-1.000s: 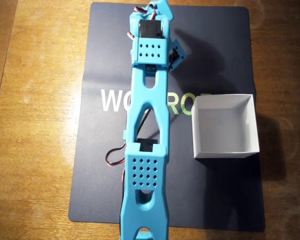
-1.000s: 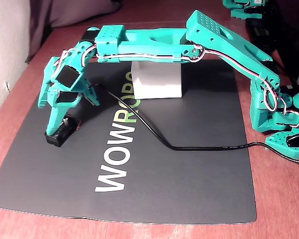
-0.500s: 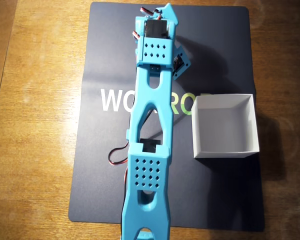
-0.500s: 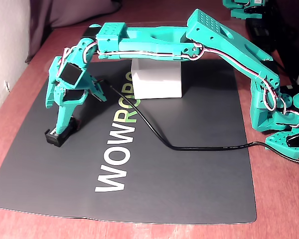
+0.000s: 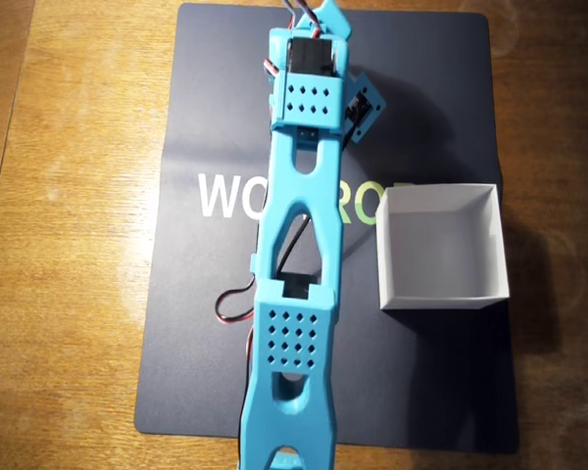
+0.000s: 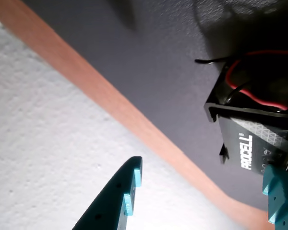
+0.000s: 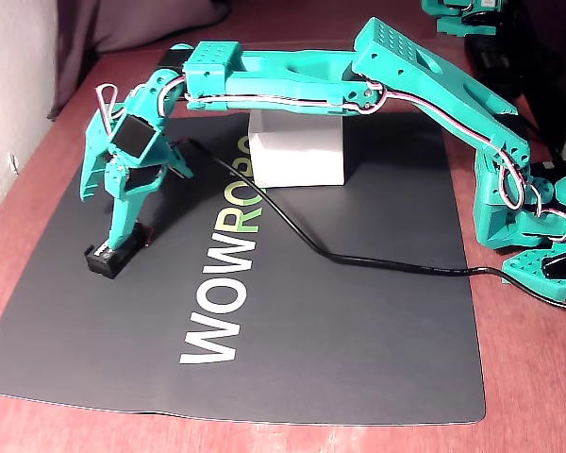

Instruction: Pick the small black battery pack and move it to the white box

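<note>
Here, a dark mat (image 7: 358, 359) printed with "WOWROBO" covers most of the wooden table (image 7: 538, 377). Over it the teal arm (image 7: 292, 80) stretches out low toward the mat's far left side in the fixed view. The white box (image 7: 297, 151) sits open-topped on the mat, well apart from the gripper (image 7: 104, 241). The gripper has its fingers spread wide, one fingertip (image 6: 129, 191) out to the side and the other touching the black battery pack (image 6: 249, 139), which lies flat on the mat with red and black wires (image 6: 252, 72) curling off it.
</note>
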Robot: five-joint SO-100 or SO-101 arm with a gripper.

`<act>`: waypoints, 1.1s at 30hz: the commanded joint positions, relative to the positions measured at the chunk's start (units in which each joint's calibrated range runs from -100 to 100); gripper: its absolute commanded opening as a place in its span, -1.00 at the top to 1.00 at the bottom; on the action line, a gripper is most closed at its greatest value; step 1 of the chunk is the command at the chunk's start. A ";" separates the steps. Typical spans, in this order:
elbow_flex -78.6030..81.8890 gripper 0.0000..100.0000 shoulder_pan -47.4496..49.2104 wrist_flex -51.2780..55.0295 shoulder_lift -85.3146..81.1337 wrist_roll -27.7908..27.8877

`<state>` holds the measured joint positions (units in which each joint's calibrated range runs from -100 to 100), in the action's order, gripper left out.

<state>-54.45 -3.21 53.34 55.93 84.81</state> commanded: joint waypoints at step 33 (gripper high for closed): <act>0.44 0.44 1.86 -2.77 5.14 1.87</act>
<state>-54.45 -1.98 51.07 59.92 86.39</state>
